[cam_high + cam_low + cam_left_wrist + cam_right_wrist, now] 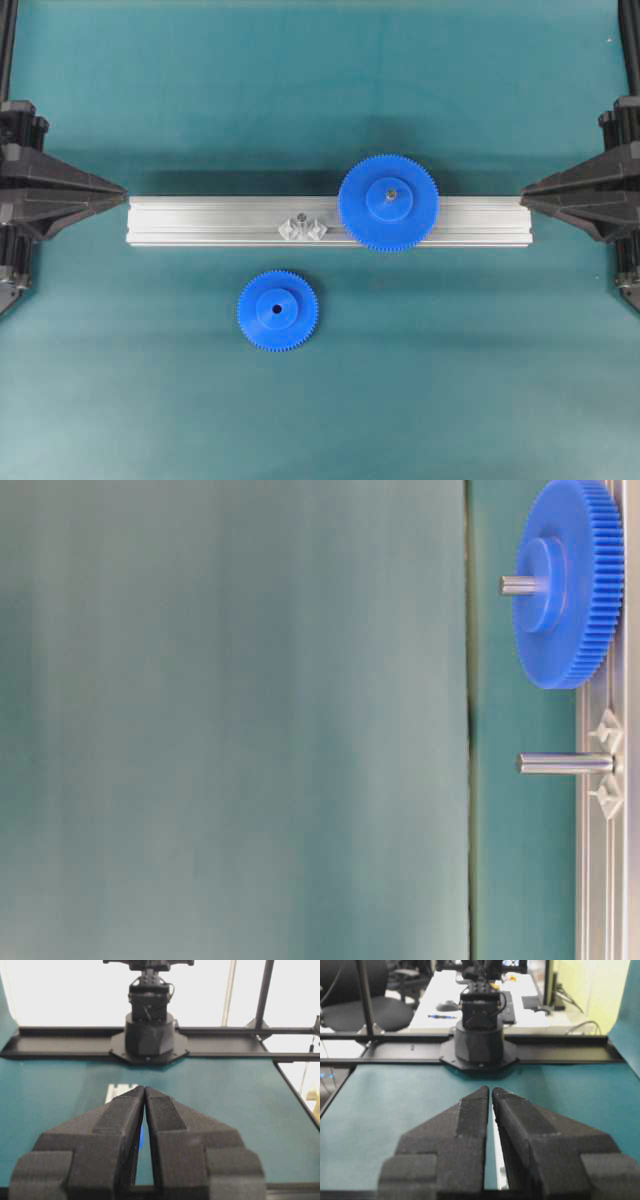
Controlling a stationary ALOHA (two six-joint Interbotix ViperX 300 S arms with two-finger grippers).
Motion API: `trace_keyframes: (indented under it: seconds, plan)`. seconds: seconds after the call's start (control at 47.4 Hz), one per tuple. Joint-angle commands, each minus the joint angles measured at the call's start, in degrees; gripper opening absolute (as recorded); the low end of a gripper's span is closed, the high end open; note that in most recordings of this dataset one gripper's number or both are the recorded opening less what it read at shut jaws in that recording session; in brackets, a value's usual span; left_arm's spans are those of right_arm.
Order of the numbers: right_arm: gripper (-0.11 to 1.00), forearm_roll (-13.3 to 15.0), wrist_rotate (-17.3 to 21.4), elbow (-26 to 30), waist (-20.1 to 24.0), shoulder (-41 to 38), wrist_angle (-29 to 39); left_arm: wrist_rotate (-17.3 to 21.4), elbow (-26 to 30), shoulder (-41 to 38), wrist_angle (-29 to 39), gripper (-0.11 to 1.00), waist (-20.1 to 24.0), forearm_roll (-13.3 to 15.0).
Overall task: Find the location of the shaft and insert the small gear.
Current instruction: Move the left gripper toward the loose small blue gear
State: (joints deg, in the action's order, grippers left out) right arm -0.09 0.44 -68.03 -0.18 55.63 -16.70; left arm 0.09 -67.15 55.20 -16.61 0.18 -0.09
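The small gear [277, 310] lies flat on the teal mat in front of the rail, hub up, untouched. The shaft [301, 216] stands as a thin grey pin on the rail between two shiny base pieces; the table-level view shows the shaft [565, 763] bare. My left gripper [122, 188] sits shut at the rail's left end, tips together and empty [144, 1089]. At the rail's right end my right gripper [524, 190] is shut too, with nothing in it [490, 1090].
A ribbed aluminium rail [200, 221] lies across the middle of the mat. A wider blue gear [388, 201] sits on a second pin at the rail's right part, also seen as the wider gear [568, 583] from table level.
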Motion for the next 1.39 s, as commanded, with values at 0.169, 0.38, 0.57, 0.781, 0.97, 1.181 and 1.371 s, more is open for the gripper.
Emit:
trace_keyframes:
  seconds: [0.169, 0.38, 0.57, 0.781, 0.97, 1.181, 1.371]
  plan:
    - [0.05, -1.67, 0.09, -1.76, -1.58, -1.41, -0.44, -0.88, 0.00, -0.97, 1.32, 0.01, 0.09, -0.53]
    - [-0.01, -1.76, 0.26, -2.11, -3.69, -2.37, 1.32, -2.02, 0.09, -2.72, 4.66, 0.00, 0.00, -0.53]
    - [-0.01, -1.93, 0.79, -2.37, -3.69, -2.37, 3.87, -4.66, -0.44, -6.06, 6.33, 0.00, -0.09, -0.53]
    - [-0.01, -1.85, 3.78, -1.76, -3.87, -2.46, 7.65, -5.89, 0.79, -10.02, 7.65, 0.00, -0.35, -0.53]
    - [-0.01, -1.85, 4.13, -2.02, -4.04, -2.46, 10.63, -5.89, 2.20, -11.43, 11.78, 0.00, -0.62, -0.70]
    - [-0.01, -1.85, 4.48, -2.72, -4.04, -2.46, 13.54, -5.80, 3.60, -12.57, 14.68, 0.00, -0.79, -0.70]
    - [-0.01, -1.93, 4.48, -3.08, -4.04, -2.55, 16.70, -6.15, 4.75, -16.35, 16.00, 0.00, -2.72, -0.70]
